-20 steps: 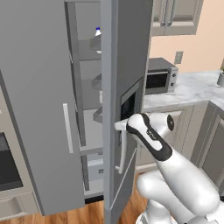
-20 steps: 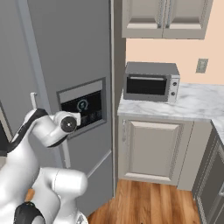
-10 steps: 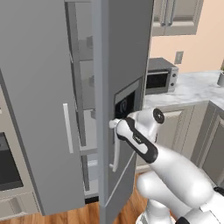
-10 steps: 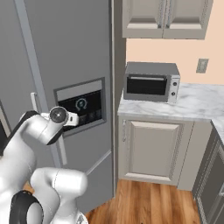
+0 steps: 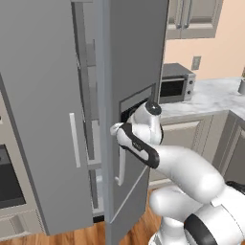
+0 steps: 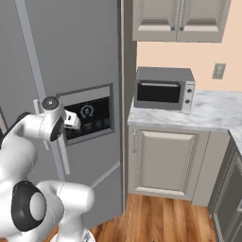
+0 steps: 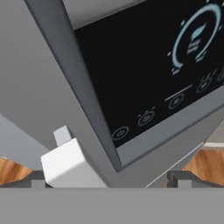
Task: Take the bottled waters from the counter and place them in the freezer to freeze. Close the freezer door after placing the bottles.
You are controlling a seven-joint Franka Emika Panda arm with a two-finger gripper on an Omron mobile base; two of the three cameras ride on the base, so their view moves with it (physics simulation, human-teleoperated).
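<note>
The freezer (image 5: 90, 103) stands with its grey shelves showing through a narrow gap. Its freezer door (image 5: 43, 119), a flat grey panel with a pale bar handle (image 5: 74, 139), hangs open on the right. My gripper (image 5: 116, 129) (image 6: 72, 120) (image 7: 108, 181) is open, the door's pale handle between its fingers. It is pressed up close to the freezer door with the dark dispenser recess (image 6: 87, 116) (image 7: 148, 74), right at that door's pale handle (image 5: 120, 160) (image 7: 65, 164). The bottled waters are hidden. The marble counter (image 5: 206, 100) (image 6: 208, 113) runs off to the right.
A grey toaster oven (image 5: 174, 86) (image 6: 163, 90) sits on the counter beside the fridge. Beige cabinets (image 6: 163, 163) stand below it and more hang above (image 6: 177, 19). Wood floor (image 6: 165, 220) lies in front.
The dispenser door has swung left and narrowed the gap over the freezer shelves, hiding the bottle seen earlier on a high shelf. My hand has moved in closer to that door's handle.
</note>
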